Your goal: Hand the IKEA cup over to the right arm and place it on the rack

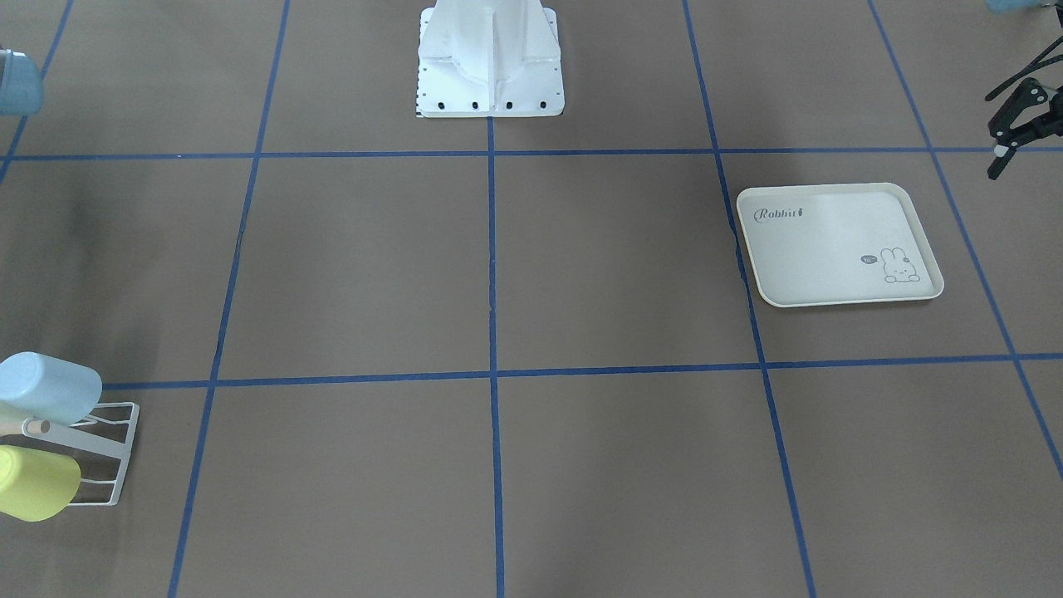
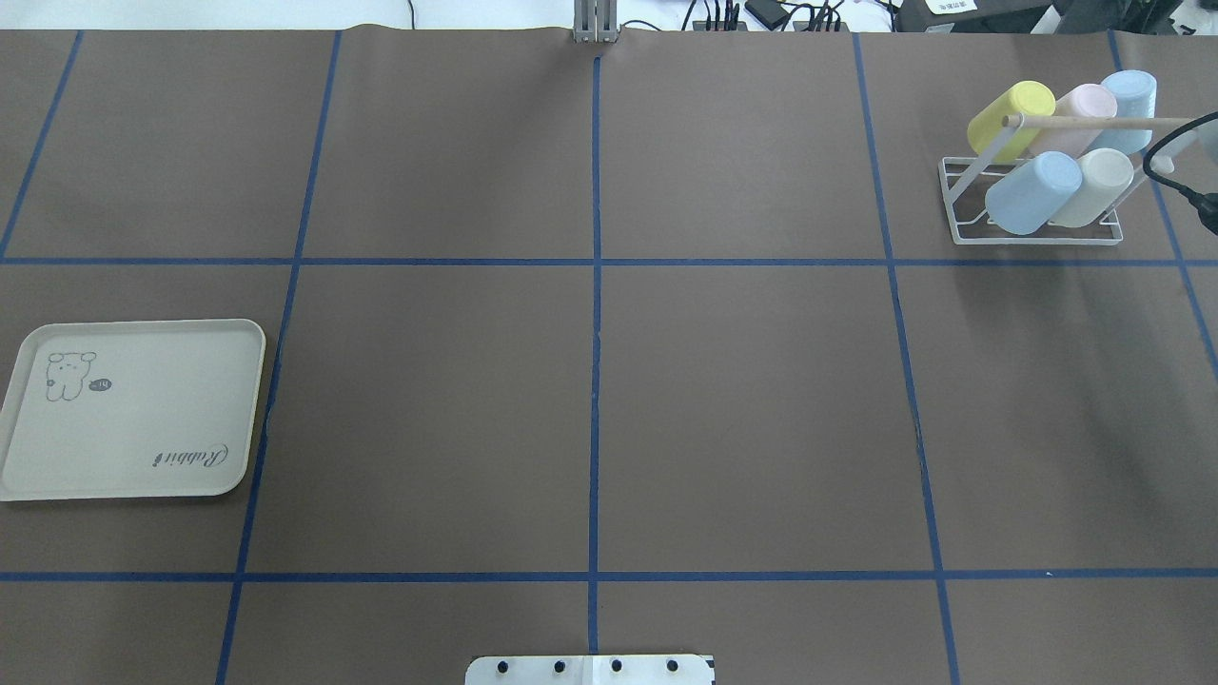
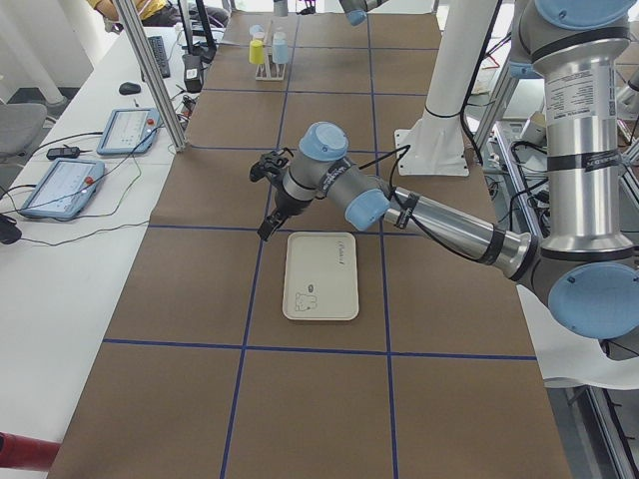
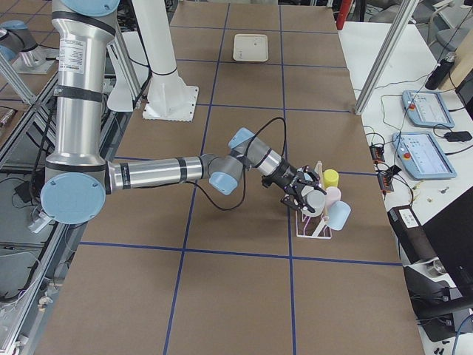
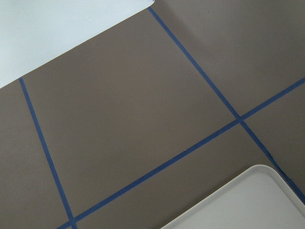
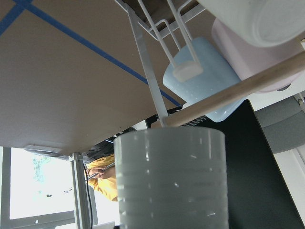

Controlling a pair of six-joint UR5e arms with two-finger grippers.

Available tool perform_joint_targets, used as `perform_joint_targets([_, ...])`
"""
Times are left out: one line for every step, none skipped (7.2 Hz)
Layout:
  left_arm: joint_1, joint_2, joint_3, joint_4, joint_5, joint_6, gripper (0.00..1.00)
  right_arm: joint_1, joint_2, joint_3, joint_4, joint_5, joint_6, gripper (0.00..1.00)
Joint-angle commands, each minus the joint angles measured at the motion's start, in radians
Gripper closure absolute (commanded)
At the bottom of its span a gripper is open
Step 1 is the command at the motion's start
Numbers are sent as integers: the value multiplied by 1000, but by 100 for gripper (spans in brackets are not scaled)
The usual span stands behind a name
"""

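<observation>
The white wire rack stands at the table's far right and carries several IKEA cups: yellow, pink, two blue and a pale grey one. A pale grey cup fills the lower middle of the right wrist view, just under the rack's wooden rod. My right gripper is at the rack, against the cups; it is closed on the pale grey cup. Over the table just past the tray, my left gripper hangs open and empty.
A cream rabbit-print tray lies at the left with nothing on it; one of its corners shows in the left wrist view. The robot's white base stands mid-table. Tablets and cables lie on a side table.
</observation>
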Motion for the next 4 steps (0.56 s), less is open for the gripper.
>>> perform_joint_targets([0,0,0,0,-12,-1,0,-49,-1,-15,27,-66,11,91])
perform_joint_targets([0,2,0,0,-12,-1,0,-65,-4,-15,27,-86,11,91])
perform_joint_targets([0,2,0,0,-12,-1,0,-86,-3,-19,27,-103,11,91])
perform_joint_targets([-2,0,0,0,-12,1,0,-109,-3,-21,27,-137,11,91])
